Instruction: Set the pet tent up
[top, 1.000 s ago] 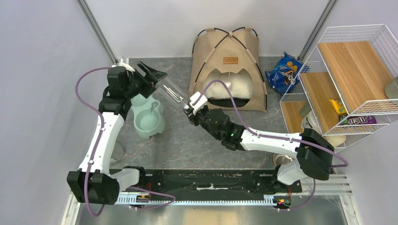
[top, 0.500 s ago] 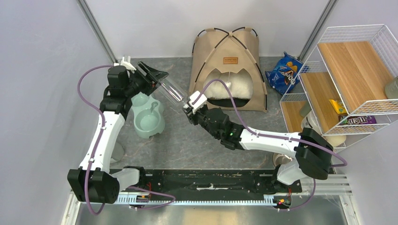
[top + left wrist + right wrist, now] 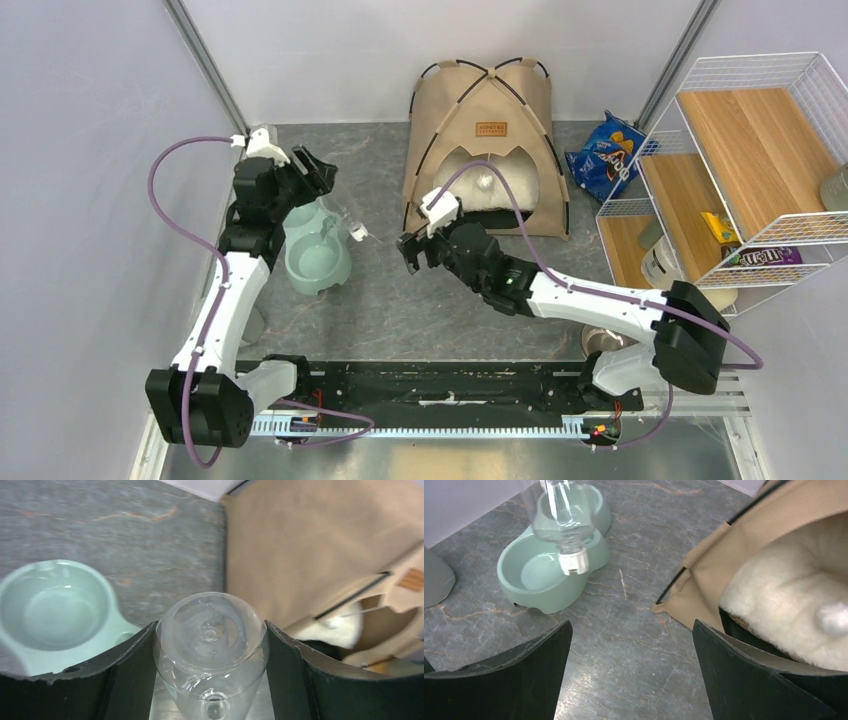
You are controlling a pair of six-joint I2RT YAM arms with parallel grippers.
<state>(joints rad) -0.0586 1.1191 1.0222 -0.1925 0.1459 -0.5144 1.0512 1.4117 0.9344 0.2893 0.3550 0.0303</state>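
Note:
The pet tent (image 3: 488, 110) stands upright at the back middle, tan with crossing black poles, a brown label and a fluffy white pillow (image 3: 490, 190) in its opening. My left gripper (image 3: 318, 185) is shut on a clear plastic bottle (image 3: 340, 215), gripping its wide body (image 3: 212, 640). The bottle's white cap points down over a green double bowl (image 3: 318, 258). My right gripper (image 3: 405, 250) is open and empty, well above the table just left of the tent's front corner (image 3: 684, 595). A white pompom (image 3: 831, 617) hangs over the pillow (image 3: 784, 590).
A white wire shelf (image 3: 740, 170) with wooden boards fills the right side, holding snack packs. A blue snack bag (image 3: 605, 155) lies between shelf and tent. The green bowl (image 3: 549, 570) sits left of the tent, and a grey object (image 3: 436, 580) lies further left.
My right gripper has opened, let go of the bottle's cap end and drawn back. My left arm has tipped the bottle cap-down beside the bowl.

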